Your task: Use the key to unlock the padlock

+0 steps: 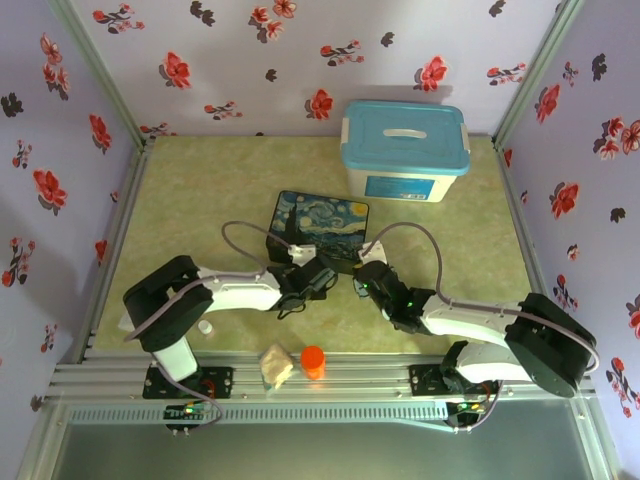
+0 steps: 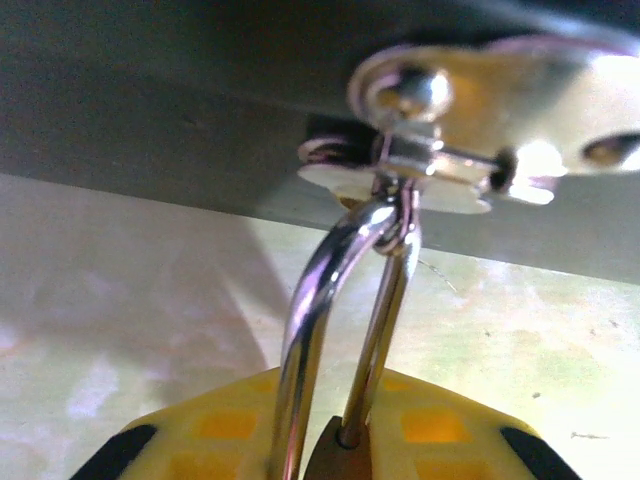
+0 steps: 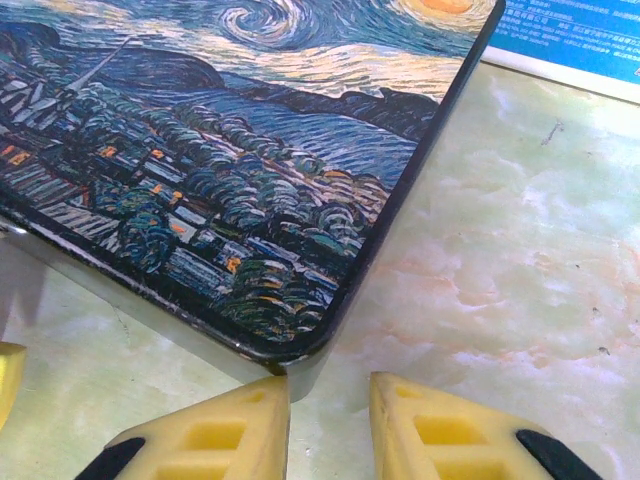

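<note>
Your left claw [image 2: 335, 445] gripped the padlock [image 2: 305, 330] by its brass body, shackle threaded through the clasp [image 2: 470, 100] on the tin [image 3: 230, 150] (its near side). Your right claw [image 3: 330, 420] stood narrowly parted, seemingly empty, at the tin's near right corner.

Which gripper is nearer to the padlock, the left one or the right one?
Left. The left gripper has the padlock between its fingers; the right gripper sits apart, at a corner of the painted tin.

Swirling blue-and-yellow night-sky tin [image 3: 250, 150], yellow fingers [image 3: 215, 435], silver-shackled padlock [image 2: 312, 320], pale green marbled table [image 3: 500, 250]
</note>
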